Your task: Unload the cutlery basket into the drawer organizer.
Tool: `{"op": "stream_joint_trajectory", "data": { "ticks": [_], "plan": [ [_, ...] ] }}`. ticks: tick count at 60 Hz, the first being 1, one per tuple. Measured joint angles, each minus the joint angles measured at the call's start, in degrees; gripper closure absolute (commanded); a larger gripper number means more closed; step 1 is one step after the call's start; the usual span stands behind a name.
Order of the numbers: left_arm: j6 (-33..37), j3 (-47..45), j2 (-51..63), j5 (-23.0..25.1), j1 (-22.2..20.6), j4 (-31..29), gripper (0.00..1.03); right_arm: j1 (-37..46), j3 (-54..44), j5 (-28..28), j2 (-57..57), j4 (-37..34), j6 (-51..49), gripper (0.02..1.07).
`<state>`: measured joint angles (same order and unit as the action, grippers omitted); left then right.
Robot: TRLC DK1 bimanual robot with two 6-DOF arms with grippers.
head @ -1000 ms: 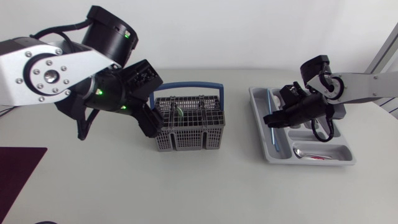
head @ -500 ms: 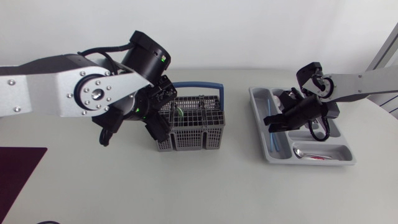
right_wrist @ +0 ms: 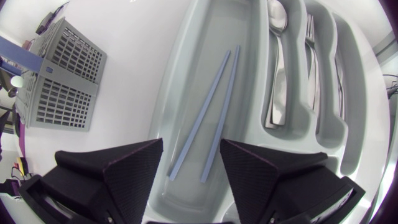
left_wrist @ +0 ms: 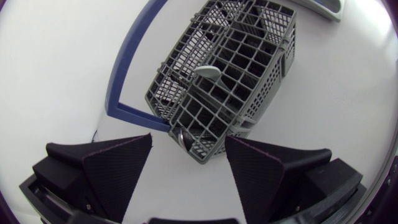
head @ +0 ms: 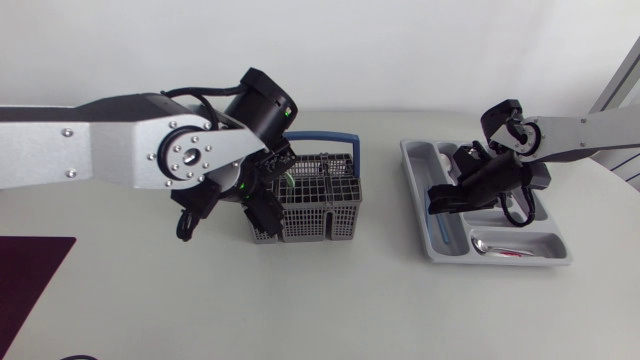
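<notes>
White table [head: 330,300] bears a cutlery basket [head: 305,200] and drawer organizer [head: 548,243].

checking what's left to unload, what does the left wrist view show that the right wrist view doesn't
Only left wrist: the open left hand at the cutlery basket corner, and a pale utensil standing in one cell. Only right wrist: the open right hand over the drawer organizer, which holds two blue chopsticks, spoons and a fork. Both: the grey cutlery basket itself.

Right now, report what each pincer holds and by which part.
Nothing. Left pincer open near the cutlery basket; right pincer open above the blue chopsticks.
</notes>
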<state>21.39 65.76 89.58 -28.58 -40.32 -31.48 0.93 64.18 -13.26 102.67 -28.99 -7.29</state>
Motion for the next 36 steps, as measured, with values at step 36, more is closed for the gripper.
{"op": "stream_joint_trajectory", "data": {
  "ticks": [36],
  "plan": [
    [-0.85,0.15,3.06,-0.48,1.79,0.07,0.43,-0.83,-1.99,-0.20,-5.33,-0.39,-0.42,0.37]
  ]
}}
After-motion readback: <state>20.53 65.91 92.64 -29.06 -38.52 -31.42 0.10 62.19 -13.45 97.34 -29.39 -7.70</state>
